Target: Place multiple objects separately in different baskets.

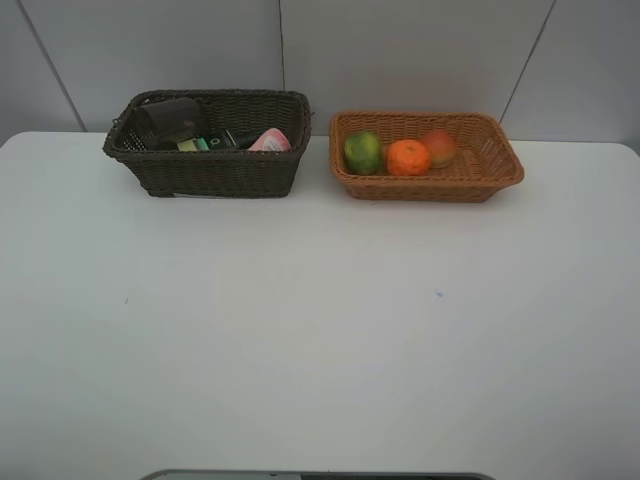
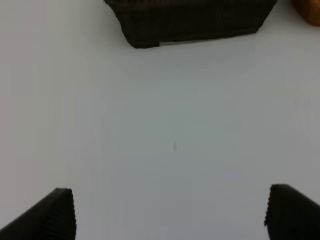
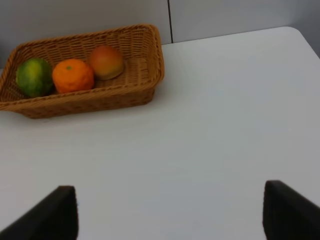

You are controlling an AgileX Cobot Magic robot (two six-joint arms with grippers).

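Tabletop (image 1: 320,340) carries nothing loose that any view shows, so sorting reads as finished. Dark basket (image 1: 215,145) sits at the far left and the tan basket (image 1: 425,155) just beside it on the right, close but apart. Dark basket holds the non-food lot: mauve cup (image 1: 170,120) lying on its side at the left end, pump bottle (image 1: 208,143) flat in the middle, pink bottle (image 1: 270,140) at the right end against the wall. Whether cup and pump bottle touch I can't tell, too dark in there. Tan basket holds the fruit in a row: green fruit (image 1: 363,152) on the left, orange (image 1: 408,158) in the middle touching it, peach (image 1: 438,148) to the right and slightly behind, touching the orange. Split is clean, one kind per basket, nothing mixed, nothing perched on a rim. Both arms are out of the high view. Left gripper (image 2: 170,215) hangs over bare tabletop in front of the dark basket, jaws spread wide, nothing between them. Right gripper (image 3: 170,212) hangs over bare tabletop near the tan basket, jaws apart, gap clear, nothing in them. My read: all six items placed, no pick left, only thing remaining would be parking the arms, if that. Can't rule out an item outside the frames.
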